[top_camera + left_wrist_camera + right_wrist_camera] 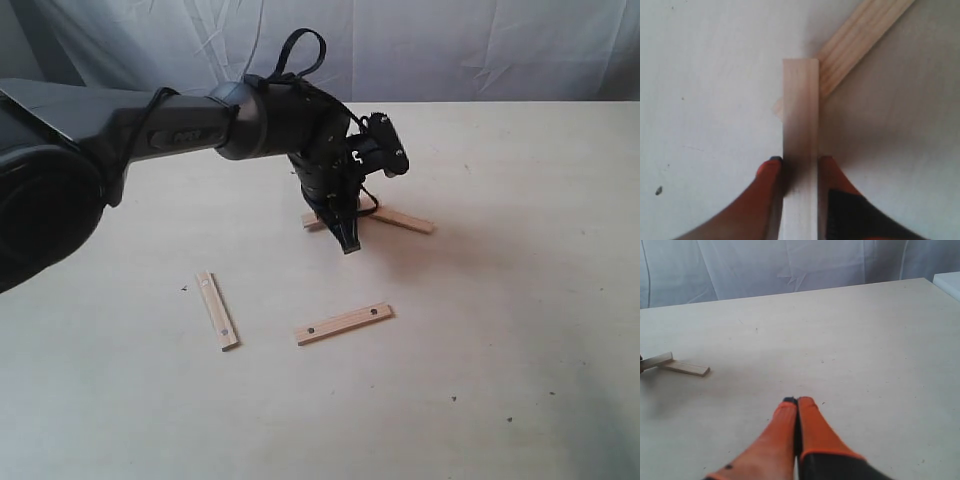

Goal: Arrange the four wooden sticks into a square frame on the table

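My left gripper (pixel 348 240) is shut on a pale wooden stick (pixel 801 110), its orange fingers (pixel 771 172) pressed on both long sides. The far end of that held stick (pixel 314 222) lies over one end of a second stick (pixel 860 40), which rests flat on the table (pixel 520 300) and meets it at an angle (pixel 408 221). Two more sticks lie apart nearer the front: one at the left (pixel 217 310), one in the middle (pixel 343 324). My right gripper (pixel 798 401) is shut on nothing, well above bare tabletop, far from the pair of sticks (pixel 687 368).
A white cloth backdrop (pixel 450 50) hangs behind the table's far edge. The left arm's dark body (pixel 120 130) reaches in from the left side. A white object's corner (pixel 950 282) shows at the table's far side in the right wrist view.
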